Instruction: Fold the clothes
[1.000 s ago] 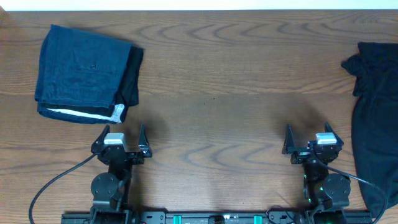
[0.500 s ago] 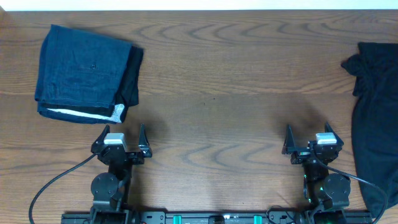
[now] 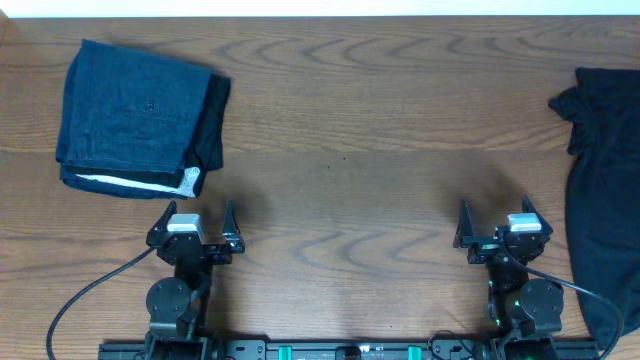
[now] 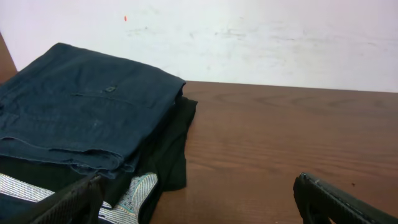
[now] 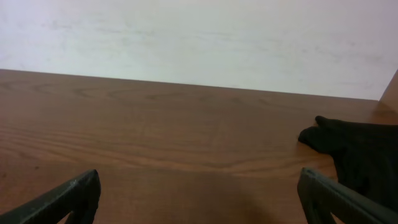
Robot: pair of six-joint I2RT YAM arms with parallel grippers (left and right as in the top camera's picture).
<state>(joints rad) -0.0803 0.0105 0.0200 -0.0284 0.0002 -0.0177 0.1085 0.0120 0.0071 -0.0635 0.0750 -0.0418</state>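
The clothes, a crumpled black shirt (image 3: 605, 190), lie along the table's right edge, partly cut off by the frame. In the right wrist view one black corner of the shirt (image 5: 364, 152) shows at the right. My right gripper (image 3: 495, 212) rests near the front edge just left of the shirt, apart from it. It is open, with only bare wood between its fingers (image 5: 65, 202). My left gripper (image 3: 194, 215) sits near the front at the left, also open and empty, with its left fingertip (image 4: 71, 202) close to the folded pile.
A folded dark-blue garment (image 3: 135, 110) with a white striped edge (image 4: 134, 193) lies at the back left on a black layer. The brown wooden table (image 3: 340, 160) ends at a white wall (image 5: 199, 37). Cables trail from both grippers at the front.
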